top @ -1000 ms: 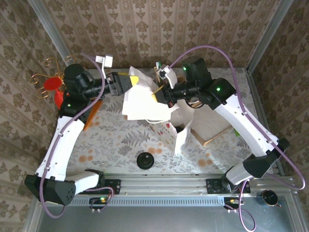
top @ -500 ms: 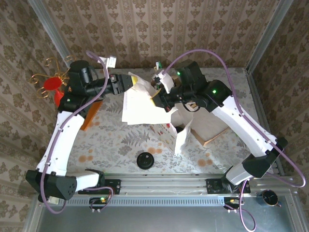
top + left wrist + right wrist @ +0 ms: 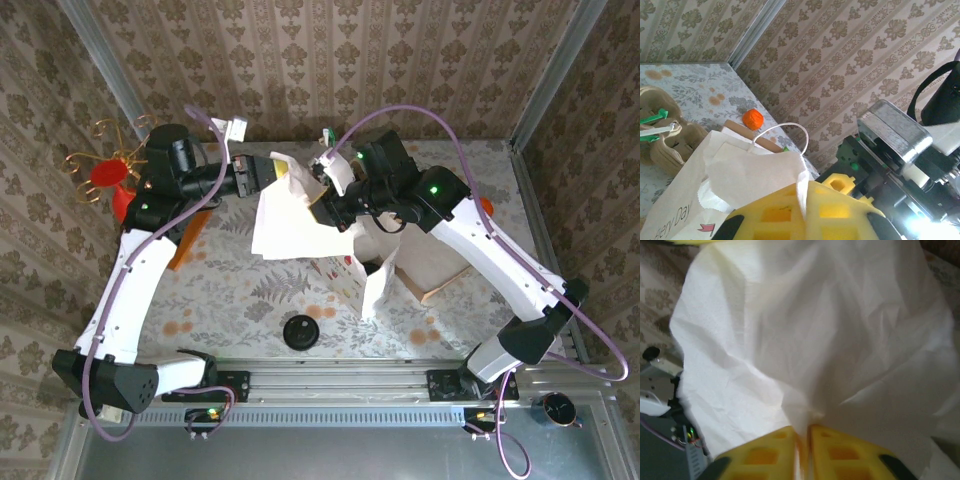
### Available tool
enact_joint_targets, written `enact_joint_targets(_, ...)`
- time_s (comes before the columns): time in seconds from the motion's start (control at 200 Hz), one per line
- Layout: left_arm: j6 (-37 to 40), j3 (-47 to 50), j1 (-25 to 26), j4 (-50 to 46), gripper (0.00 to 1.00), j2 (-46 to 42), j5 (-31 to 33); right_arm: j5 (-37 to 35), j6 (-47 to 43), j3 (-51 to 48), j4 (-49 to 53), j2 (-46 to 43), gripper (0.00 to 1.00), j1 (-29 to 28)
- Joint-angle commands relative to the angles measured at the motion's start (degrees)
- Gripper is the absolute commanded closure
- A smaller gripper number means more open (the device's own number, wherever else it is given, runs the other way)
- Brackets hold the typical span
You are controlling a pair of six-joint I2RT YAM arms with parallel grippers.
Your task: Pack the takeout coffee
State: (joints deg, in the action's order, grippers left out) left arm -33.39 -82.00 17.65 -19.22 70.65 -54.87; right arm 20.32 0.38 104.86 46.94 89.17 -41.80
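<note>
- Left gripper (image 3: pixel 283 170): yellow fingers (image 3: pixel 840 212) clenched on the upper edge of a loose white paper sheet (image 3: pixel 295 220), upper centre of the top view. In the left wrist view a fold of the sheet runs down between the two fingers.
- Right gripper (image 3: pixel 319 196): pinching the same sheet from the opposite side, just beside the left gripper. In the right wrist view its fingers (image 3: pixel 835 450) stand almost together at the bottom edge, with crumpled white paper (image 3: pixel 815 340) caught in the narrow slit between them.
- Paper sheet: held up between the two grippers. A separate paper bag, with some print, stands on the table (image 3: pixel 230 290) at centre. A thin white loop handle (image 3: pixel 782 131) stands above the rim.
- Takeout coffee: a round black lid (image 3: pixel 301 331) sits on the table in the lower centre of the top view, well apart from the bag and both grippers. From above I cannot tell whether a cup stands beneath it.
- Other items: an orange ball (image 3: pixel 753 119) beside a tan board (image 3: pixel 440 278) at the right; a beige moulded tray (image 3: pixel 667 142) with green sticks (image 3: pixel 652 118); a red ornament (image 3: pixel 104 174) with gold wire at upper left.
</note>
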Motion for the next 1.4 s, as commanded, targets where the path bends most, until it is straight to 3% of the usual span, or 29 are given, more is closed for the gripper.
enact_joint_targets(0.0,-0.87,-0.40,0.19,2.62,1.00,-1.81,-1.73,-1.46,0.56,1.55,-0.33,-0.16,0.66,-0.27)
enact_joint_targets(0.185,-3.95,-1.15,-0.04,7.51,1.00,-2.39,-2.99,-0.02,3.84,0.89,-2.66,-2.92,0.33,1.87)
enact_joint_targets(0.395,-6.31,-2.71,-0.52,10.91,1.00,-2.62,-6.05,9.05,12.42,-3.49,-8.52,-8.56,0.00,10.39)
enact_joint_targets(0.625,-12.88,-4.49,-1.69,18.82,1.00,-2.10,-9.83,20.68,21.81,-10.64,-18.55,-12.62,0.00,19.87)
enact_joint_targets(0.875,-23.10,-5.73,-1.06,30.19,1.00,-1.53,-12.70,32.22,26.05,-13.04,-23.95,-9.81,0.00,20.04)
enact_joint_targets(1.395,-30.03,-7.52,3.33,38.02,1.00,0.01,-15.05,45.43,32.30,-16.24,-43.60,-3.33,0.00,17.77)
